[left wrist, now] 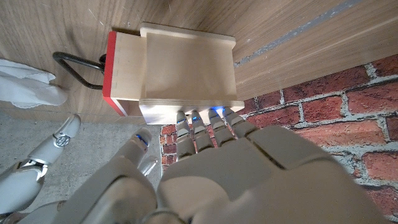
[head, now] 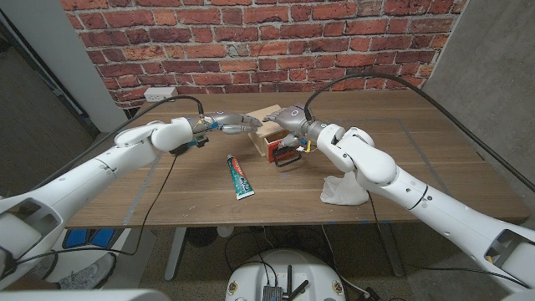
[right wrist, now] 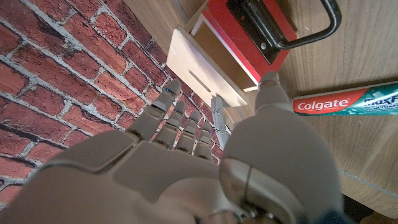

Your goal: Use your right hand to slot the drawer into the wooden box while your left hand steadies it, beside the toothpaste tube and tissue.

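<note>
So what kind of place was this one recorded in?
Probably an indoor lab or workshop-style test room: a red brick wall behind a wooden table, and a bare concrete-looking wall beside it.

One wooden box [head: 269, 117], one drawer [head: 276, 149], one toothpaste tube [head: 241, 176], one tissue [head: 341, 191], two hands

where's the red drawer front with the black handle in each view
Head view: the red drawer front sits mid-table on the near face of the wooden box, its black handle pointing toward the robot.
Left wrist view: drawer front at the box's left end, handle beyond it.
Right wrist view: drawer front at top centre, handle on it.
Shared landmark: the wooden box.
</note>
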### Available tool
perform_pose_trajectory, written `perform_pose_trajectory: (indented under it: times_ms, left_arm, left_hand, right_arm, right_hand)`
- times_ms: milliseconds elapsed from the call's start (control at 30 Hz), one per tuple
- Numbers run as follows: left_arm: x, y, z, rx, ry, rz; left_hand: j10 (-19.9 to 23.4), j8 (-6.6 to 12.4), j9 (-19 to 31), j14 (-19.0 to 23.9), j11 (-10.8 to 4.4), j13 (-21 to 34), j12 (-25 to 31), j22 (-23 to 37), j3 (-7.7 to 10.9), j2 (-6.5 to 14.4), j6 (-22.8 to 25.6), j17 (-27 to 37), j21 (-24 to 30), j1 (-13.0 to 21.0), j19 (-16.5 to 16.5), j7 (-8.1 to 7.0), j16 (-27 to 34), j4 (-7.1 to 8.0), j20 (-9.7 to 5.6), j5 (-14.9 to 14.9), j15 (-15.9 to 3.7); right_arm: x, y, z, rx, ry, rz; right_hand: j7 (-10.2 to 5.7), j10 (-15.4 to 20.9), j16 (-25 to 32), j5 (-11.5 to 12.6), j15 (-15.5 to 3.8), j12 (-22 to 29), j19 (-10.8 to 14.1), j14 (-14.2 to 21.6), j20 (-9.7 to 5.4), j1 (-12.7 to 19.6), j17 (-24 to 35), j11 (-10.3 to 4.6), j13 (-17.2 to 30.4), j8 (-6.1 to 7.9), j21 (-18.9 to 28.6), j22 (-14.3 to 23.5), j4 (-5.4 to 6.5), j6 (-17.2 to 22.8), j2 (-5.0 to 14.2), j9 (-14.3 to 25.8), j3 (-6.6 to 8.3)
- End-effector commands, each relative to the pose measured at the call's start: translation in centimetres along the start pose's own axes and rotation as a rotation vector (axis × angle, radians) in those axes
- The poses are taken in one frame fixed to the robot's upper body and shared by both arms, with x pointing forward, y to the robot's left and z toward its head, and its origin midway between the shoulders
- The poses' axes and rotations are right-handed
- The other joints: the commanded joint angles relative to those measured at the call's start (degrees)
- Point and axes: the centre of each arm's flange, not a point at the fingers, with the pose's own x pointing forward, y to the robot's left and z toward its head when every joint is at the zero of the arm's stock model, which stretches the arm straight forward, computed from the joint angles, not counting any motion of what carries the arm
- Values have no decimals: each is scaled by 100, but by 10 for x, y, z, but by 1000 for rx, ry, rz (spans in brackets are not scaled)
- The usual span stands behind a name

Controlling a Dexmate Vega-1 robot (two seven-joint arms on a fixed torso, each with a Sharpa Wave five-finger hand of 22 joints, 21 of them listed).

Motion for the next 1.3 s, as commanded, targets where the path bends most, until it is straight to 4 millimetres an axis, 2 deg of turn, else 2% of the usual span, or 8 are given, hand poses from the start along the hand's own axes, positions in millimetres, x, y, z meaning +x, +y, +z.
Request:
perform_pose_trajectory:
  times_ms: [33, 233, 400, 567, 800, 1000, 1167, 1300]
  left_arm:
    - [-2, 5, 0, 11, 10, 10]
    - [-2, 7, 0, 17, 13, 15]
    - [-1, 7, 0, 19, 13, 20]
    - [-1, 7, 0, 20, 14, 24]
    - [-1, 8, -1, 23, 19, 27]
    - [-1, 9, -1, 22, 20, 27]
    - [0, 8, -1, 21, 19, 24]
    - [2, 8, -1, 19, 17, 22]
  left_hand:
    - [-6, 14, 21, -16, 5, 12, 3, 12, 61, 417, -16, 13, 12, 42, 38, -6, -7, 1, -968, -15, -453]
    - [-7, 17, 21, -6, 7, 12, 6, 12, 72, 418, -13, 13, 10, 43, 37, -1, -1, -5, -967, -16, -456]
    - [-7, 19, 22, -9, 7, 12, 7, 12, 82, 419, -14, 13, 10, 44, 38, -4, -1, -10, -965, -17, -458]
    - [-1, 23, 22, 1, 12, 12, 12, 12, 95, 422, -7, 13, 10, 44, 40, 1, 5, -16, -966, -18, -459]
    - [19, 29, 22, 10, 5, 11, 21, 13, 108, 423, 4, 13, 11, 43, 45, 0, 9, -20, -969, -19, -460]
    - [23, 30, 22, 13, 9, 12, 22, 13, 118, 422, 6, 14, 10, 41, 45, 6, 10, -24, -969, -21, -461]
    - [24, 31, 23, 17, -2, 11, 23, 13, 127, 422, 9, 14, 10, 39, 47, 7, 11, -26, -969, -22, -461]
    - [21, 32, 23, 23, 2, 11, 22, 13, 133, 422, 11, 14, 11, 38, 50, 6, 13, -28, -968, -23, -463]
  right_arm:
    - [3, 10, 2, 16, 58, -27]
    - [4, 13, 2, 1, 92, -32]
    - [4, 19, 3, -11, 125, -45]
    - [4, 25, 2, -16, 141, -55]
    - [3, 32, 1, -11, 147, -62]
    - [4, 35, 2, -11, 148, -69]
    - [6, 40, 4, -12, 155, -71]
    - [8, 44, 6, -22, 159, -83]
  right_hand:
    - [75, -336, -1, 58, 109, 18, -294, -330, 41, -90, -144, 36, -37, -8, -8, -11, -3, -410, -27, 8, -41]
    - [113, -571, 0, 80, 186, 22, -489, -556, 108, -156, -252, 87, -67, -10, -13, -15, 4, -712, -52, 2, -71]
    - [111, -902, -8, 121, 314, 13, -792, -841, 204, -154, -379, 125, -100, -5, -32, -18, -27, -979, -84, -6, -78]
    - [155, -1065, -6, 152, 363, 17, -925, -982, 220, -170, -457, 173, -116, -19, -19, -19, -36, -1211, -126, -6, -95]
    - [304, -1207, 0, 194, 396, 35, -1203, -1148, 240, -187, -545, 202, -133, 7, -43, -18, -45, -1370, -175, -6, -109]
    - [428, -1386, -4, 237, 454, 31, -1551, -1360, 338, -227, -626, 224, -152, 2, -54, -17, -44, -1567, -231, -9, -127]
    - [531, -1530, 5, 274, 499, 29, -1712, -1493, 368, -266, -678, 296, -165, 4, -34, -17, -37, -1705, -264, -11, -139]
    - [570, -1574, 9, 288, 530, 33, -1747, -1541, 370, -291, -694, 334, -169, 8, -23, -17, -29, -1748, -278, -12, -147]
